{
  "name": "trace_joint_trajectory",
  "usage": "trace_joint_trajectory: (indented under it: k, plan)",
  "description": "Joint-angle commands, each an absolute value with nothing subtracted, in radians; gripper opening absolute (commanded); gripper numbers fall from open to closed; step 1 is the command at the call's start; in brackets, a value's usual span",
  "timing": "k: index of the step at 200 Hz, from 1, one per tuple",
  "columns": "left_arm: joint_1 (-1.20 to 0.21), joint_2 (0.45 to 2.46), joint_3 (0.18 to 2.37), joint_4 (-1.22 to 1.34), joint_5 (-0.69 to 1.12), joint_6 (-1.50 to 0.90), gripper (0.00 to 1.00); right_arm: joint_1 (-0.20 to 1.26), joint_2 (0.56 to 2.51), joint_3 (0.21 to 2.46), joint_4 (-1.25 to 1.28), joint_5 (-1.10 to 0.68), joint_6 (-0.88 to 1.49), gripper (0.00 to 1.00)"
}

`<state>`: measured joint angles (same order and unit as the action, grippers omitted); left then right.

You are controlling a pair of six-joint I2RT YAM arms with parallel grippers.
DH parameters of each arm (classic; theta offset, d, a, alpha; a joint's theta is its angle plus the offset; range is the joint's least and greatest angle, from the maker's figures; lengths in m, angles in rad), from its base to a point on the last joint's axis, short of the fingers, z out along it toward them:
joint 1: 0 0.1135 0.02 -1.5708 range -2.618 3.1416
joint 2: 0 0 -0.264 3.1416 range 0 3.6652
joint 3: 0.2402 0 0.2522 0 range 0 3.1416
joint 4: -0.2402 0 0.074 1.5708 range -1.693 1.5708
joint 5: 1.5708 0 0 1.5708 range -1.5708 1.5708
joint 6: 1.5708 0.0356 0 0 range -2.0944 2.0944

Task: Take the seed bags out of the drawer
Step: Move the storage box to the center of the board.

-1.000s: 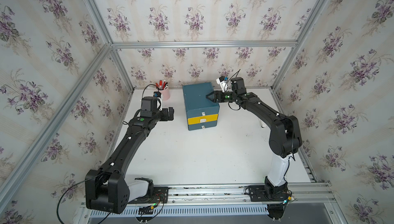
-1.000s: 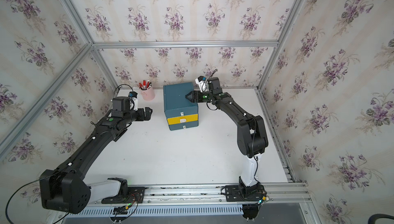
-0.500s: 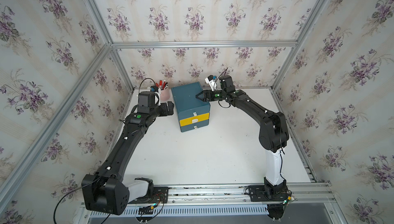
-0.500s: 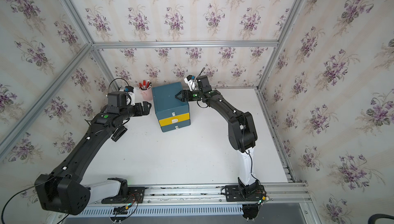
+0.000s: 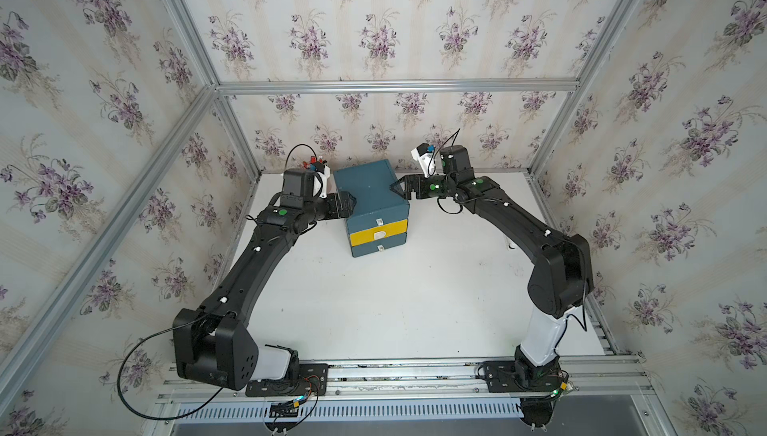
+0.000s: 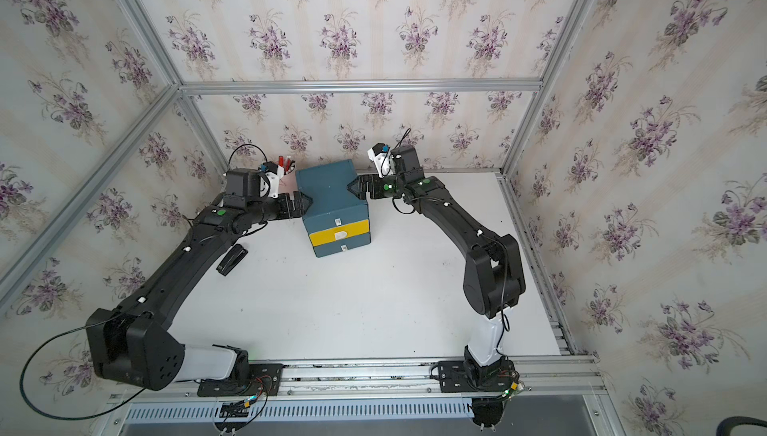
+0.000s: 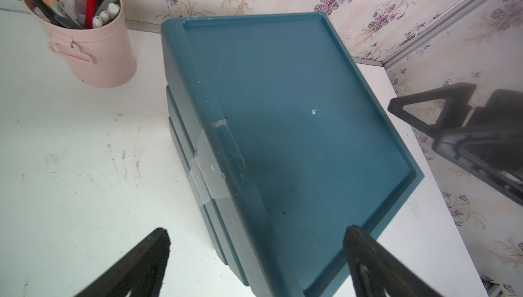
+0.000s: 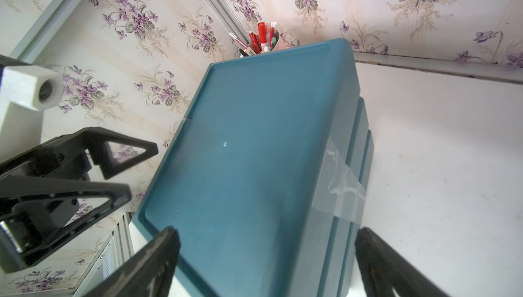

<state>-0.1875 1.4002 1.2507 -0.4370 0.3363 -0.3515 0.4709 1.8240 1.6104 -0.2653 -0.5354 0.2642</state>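
Drawer unit of teal plastic, three drawers tall, standing toward the rear of the white bench. The yellow middle drawer and the teal drawers above and below it are all pushed in. No view shows the seed bags. The left gripper sits at the unit's upper left edge and the right gripper at its upper right edge. In each wrist view the fingers are spread wide and straddle that edge, one over the top panel and one over the bench, grasping nothing. A pink metal pen cup stands near the unit's rear left corner.
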Motion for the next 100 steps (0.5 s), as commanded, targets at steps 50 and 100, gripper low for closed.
trace_joint_trajectory:
  k: [50, 100]
  plan:
    - [-0.241, 1.439, 1.224, -0.405, 0.294, -0.377, 0.97, 0.512, 1.557, 1.300, -0.149, -0.534, 0.432, 1.00]
    - [-0.253, 1.469, 1.230, -0.403, 0.299, -0.371, 0.79, 0.638, 1.498, 1.145, -0.030, -0.500, 0.578, 0.98]
